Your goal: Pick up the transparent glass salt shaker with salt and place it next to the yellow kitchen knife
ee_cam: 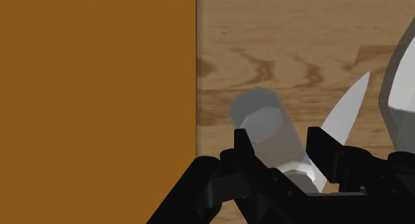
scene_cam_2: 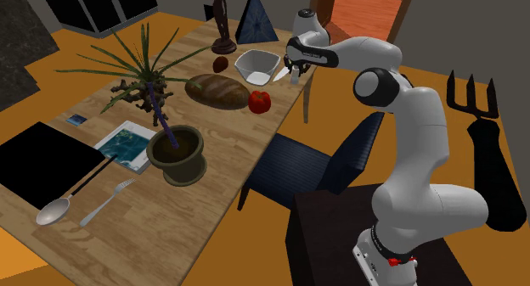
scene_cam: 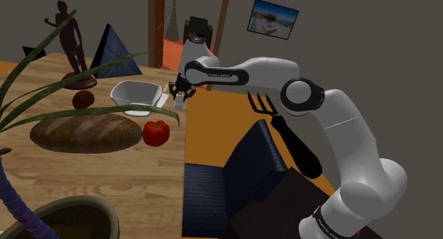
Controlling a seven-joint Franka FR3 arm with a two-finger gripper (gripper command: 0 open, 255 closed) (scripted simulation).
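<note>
The gripper [ee_cam: 279,139] clasps the shaker [ee_cam: 261,116] between narrow-set fingers, right at the table [ee_cam: 286,50] edge. The shaker's long axis points away from the palm. The knife [ee_cam: 346,110] lies just beside one finger, blade roughly across that axis, so the placing looks like a short sideways shift.

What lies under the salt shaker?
Beneath the salt shaker shows the wooden table; a knife blade lies beside it. Its base shows below the claw, but whether it touches the wood is unclear.
</note>
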